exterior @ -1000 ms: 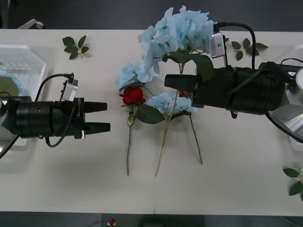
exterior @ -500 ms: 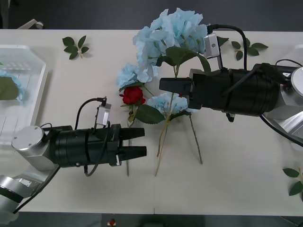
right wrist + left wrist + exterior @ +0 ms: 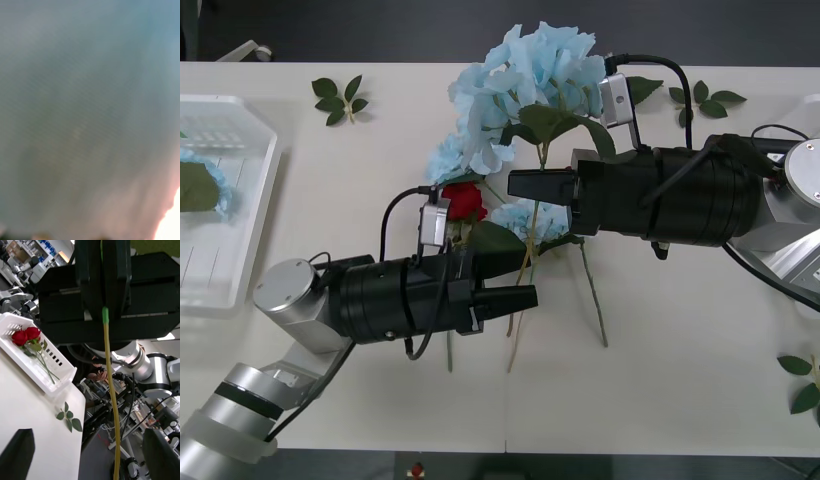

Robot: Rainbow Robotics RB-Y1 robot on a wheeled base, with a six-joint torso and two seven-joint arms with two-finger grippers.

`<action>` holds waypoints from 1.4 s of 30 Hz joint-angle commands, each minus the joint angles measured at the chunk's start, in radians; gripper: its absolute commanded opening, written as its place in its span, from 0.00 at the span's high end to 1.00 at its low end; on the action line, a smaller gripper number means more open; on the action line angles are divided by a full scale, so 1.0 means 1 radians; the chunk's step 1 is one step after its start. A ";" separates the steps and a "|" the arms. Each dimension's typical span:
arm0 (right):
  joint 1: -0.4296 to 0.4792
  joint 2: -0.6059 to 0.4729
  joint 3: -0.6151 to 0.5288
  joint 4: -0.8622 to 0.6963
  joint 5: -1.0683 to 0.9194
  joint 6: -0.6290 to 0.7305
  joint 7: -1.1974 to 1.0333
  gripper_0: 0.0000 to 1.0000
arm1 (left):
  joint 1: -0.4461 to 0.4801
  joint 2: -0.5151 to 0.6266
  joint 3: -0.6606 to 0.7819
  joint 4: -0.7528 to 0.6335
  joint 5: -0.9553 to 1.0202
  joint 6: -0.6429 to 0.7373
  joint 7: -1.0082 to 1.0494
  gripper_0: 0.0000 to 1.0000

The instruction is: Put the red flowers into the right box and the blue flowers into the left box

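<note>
The right gripper (image 3: 530,184), black and two-fingered, was clamped on the thin green-and-yellow stem (image 3: 108,390) of a large pale sky-blue artificial hydrangea (image 3: 525,75), holding it lifted above the middle of the white table (image 3: 680,340); the left wrist view showed the black fingers (image 3: 112,277) pressed together on that stem, which hung straight down between them. The left gripper (image 3: 515,282), also black, reached in from the robot's left with its fingers spread apart, on either side of the hanging stem and not touching it. Just beyond it on the table lay a deep-red artificial rose (image 3: 463,201) with green leaves, and smaller pale-blue hydrangeas (image 3: 532,217) beside it, their stems pointing toward the robot. The shallow white translucent plastic left box (image 3: 230,240) sat at the table's left edge with a blue bloom (image 3: 215,190) and a leaf inside. The left wrist view showed the shallow white right box (image 3: 45,363), perforated along its wall, holding two red roses (image 3: 26,335). Loose green leaf sprigs (image 3: 338,98) lay near the table's edges.
</note>
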 commanded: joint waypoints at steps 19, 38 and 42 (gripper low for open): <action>-0.020 0.005 -0.013 -0.014 -0.011 -0.017 -0.022 0.16 | -0.050 -0.012 -0.040 -0.028 -0.013 -0.094 -0.011 1.00; -0.021 -0.077 -0.035 -0.014 0.078 -0.012 -0.224 0.00 | -0.109 0.315 0.114 -0.022 0.036 -0.007 -0.011 1.00; -0.021 -0.095 -0.076 -0.014 0.269 0.054 -0.418 0.00 | -0.129 0.432 0.204 -0.012 -0.022 0.062 0.143 1.00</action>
